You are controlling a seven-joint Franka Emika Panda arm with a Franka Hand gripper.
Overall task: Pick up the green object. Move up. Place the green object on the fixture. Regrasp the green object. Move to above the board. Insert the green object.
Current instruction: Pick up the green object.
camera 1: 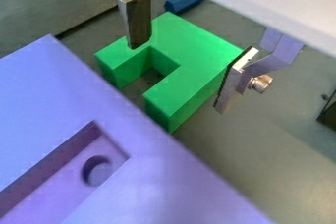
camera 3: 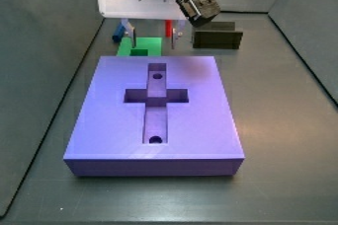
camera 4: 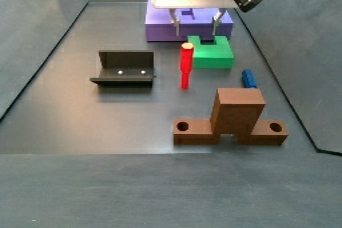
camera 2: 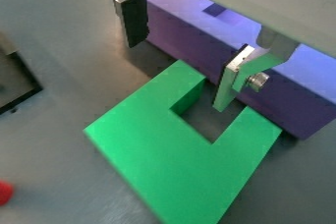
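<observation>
Two fingers spread wide: pincer (camera 2: 180, 53) low, straddling green object (camera 2: 171, 149), ungripped.

Gripper (camera 2: 178, 56) above the green object (camera 2: 184, 149): silver plate fingers (camera 1: 239, 76) with dark pads. Green object bright, uniform green. Board (camera 3: 158, 111) plain purple, its cross recess a darker shade. Fixture (camera 4: 126, 69) black. Post (camera 4: 187, 64) red, peg (camera 4: 249, 78) blue, block (camera 4: 237, 115) orange-brown. Floor (camera 4: 107, 112) flat grey, unpatterned
</observation>
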